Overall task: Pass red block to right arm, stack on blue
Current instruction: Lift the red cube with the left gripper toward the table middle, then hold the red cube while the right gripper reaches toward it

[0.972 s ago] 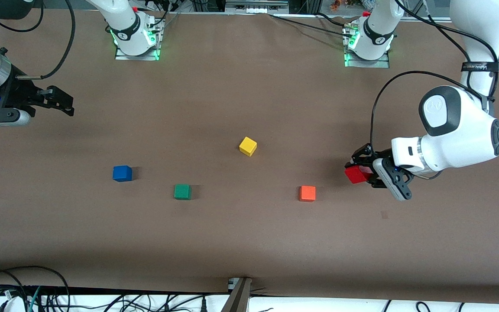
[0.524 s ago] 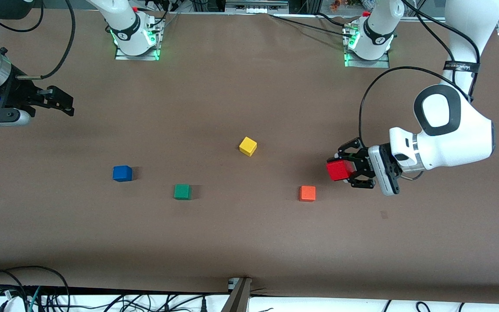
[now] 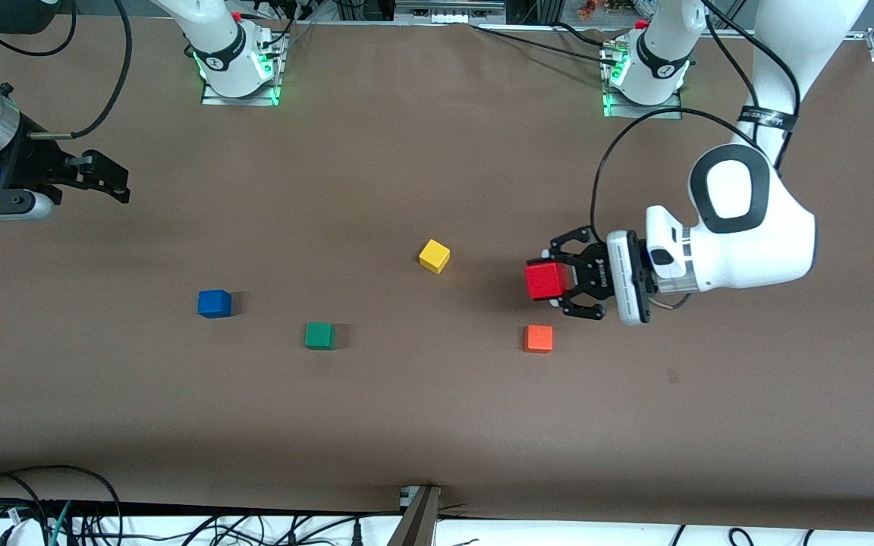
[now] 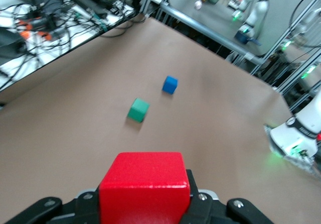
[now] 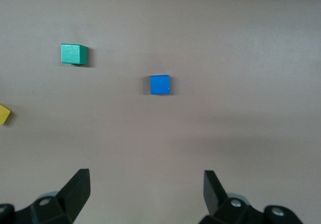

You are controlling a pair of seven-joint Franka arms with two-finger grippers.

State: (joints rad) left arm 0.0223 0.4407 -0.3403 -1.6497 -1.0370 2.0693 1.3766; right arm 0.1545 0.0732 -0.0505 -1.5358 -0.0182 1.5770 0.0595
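My left gripper [image 3: 552,281] is shut on the red block [image 3: 545,280] and holds it in the air, over the table between the yellow and orange cubes. In the left wrist view the red block [image 4: 145,186] sits between the black fingers. The blue cube [image 3: 214,303] lies on the table toward the right arm's end; it also shows in the left wrist view [image 4: 170,84] and the right wrist view [image 5: 160,84]. My right gripper [image 3: 112,182] is open and empty above the table's edge at its own end, and it waits; its fingers [image 5: 76,188] stand wide apart.
A green cube [image 3: 319,335] lies beside the blue one, slightly nearer the front camera. A yellow cube [image 3: 434,255] is mid-table. An orange cube [image 3: 539,338] lies just below the held red block in the front view. Cables run along the front edge.
My left gripper has carried the red block toward the right arm's end of the table, from past the orange cube to over a spot beside it. The right arm has not moved.
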